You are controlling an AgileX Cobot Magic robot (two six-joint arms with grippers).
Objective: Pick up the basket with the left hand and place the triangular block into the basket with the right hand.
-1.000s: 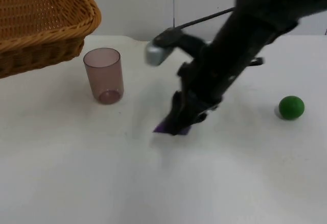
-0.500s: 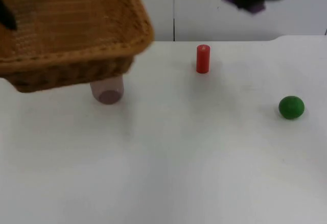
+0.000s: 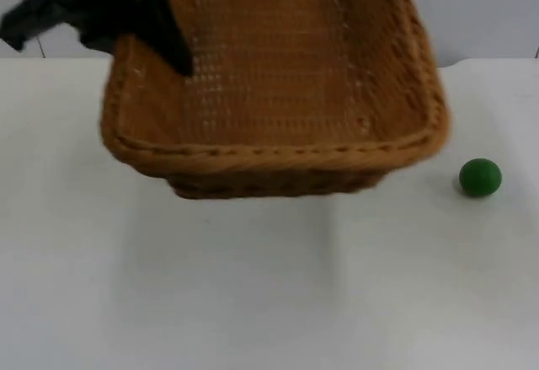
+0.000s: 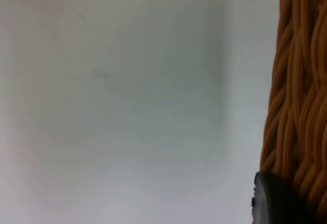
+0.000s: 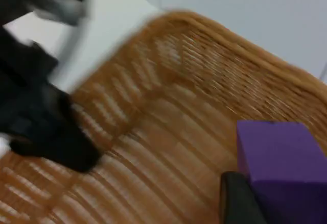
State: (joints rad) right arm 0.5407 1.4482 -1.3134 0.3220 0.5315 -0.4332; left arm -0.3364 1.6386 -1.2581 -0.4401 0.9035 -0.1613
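Observation:
The woven wicker basket [image 3: 278, 117] hangs over the middle of the table, tilted with its opening toward the camera. My left gripper [image 3: 173, 54] is shut on its left rim, and in the left wrist view one black fingertip [image 4: 276, 198] presses against the woven wall [image 4: 301, 81]. In the right wrist view my right gripper [image 5: 271, 203] is shut on the purple triangular block [image 5: 281, 157], which hangs above the inside of the basket [image 5: 153, 132]. The black left arm [image 5: 41, 117] stands at the basket's left rim.
A green ball [image 3: 480, 177] lies on the table to the right of the basket. White table top [image 3: 253, 302] stretches in front of the basket. The grey partition wall [image 3: 488, 8] closes off the back.
The left arm has carried the basket right, from the upper left to the table's middle, covering the cup and red cylinder. The right gripper holding the purple block now hangs over the basket.

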